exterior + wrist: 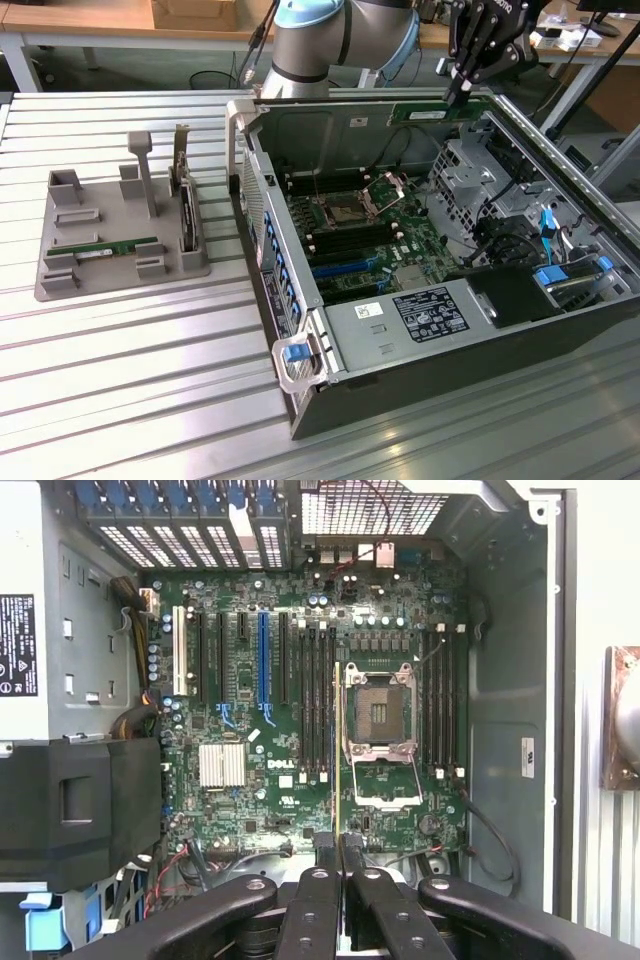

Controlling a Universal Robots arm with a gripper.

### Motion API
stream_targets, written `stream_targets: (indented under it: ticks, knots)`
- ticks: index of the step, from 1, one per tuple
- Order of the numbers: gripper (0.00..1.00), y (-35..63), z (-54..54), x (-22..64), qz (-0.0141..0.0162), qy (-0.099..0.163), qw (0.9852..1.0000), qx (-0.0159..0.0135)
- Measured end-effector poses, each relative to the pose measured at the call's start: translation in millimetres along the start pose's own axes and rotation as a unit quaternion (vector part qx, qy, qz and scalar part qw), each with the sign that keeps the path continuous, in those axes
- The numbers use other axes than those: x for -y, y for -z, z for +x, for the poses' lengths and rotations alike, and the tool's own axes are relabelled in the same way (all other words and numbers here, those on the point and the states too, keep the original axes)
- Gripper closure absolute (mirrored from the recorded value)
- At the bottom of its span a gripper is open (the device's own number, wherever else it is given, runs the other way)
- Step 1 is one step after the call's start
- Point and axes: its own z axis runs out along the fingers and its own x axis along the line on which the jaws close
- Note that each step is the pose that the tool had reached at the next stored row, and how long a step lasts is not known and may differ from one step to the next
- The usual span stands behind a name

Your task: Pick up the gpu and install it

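1. Fingers (322, 865) of the black gripper (338, 845) were nearly closed, pinching a memory module (337, 740), a long, thin green circuit-board stick that the wrist view showed edge-on between them.
2. From the exterior view, the gripper (462, 92) hung above the far rim of the open dark metal computer case (450, 390), with the memory module (435, 112) held level beneath its tips, clear of the parts inside.
3. Below the held stick lay the green motherboard (250, 810). The stick's edge ran parallel to the long black slots (312, 700) and sat between them and the silver processor socket (383, 715), but above the board rather than in any slot.
4. A second stick (105, 246) of the same kind stood on its long edge in the grey plastic fixture (60, 285) on the ribbed metal table (150, 380), well apart from the case on the exterior view's left.
5. By my judgement, the pick-up was done and the carry over the case was well along. The install was left: the stick was not yet seated in a slot.
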Motion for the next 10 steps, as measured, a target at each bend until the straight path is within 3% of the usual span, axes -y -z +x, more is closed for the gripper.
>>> stream_targets:
  ticks: [10]
  knots:
    - [0.88,-2.8,0.0,0.1,0.0,0.0,1.0,0.0]
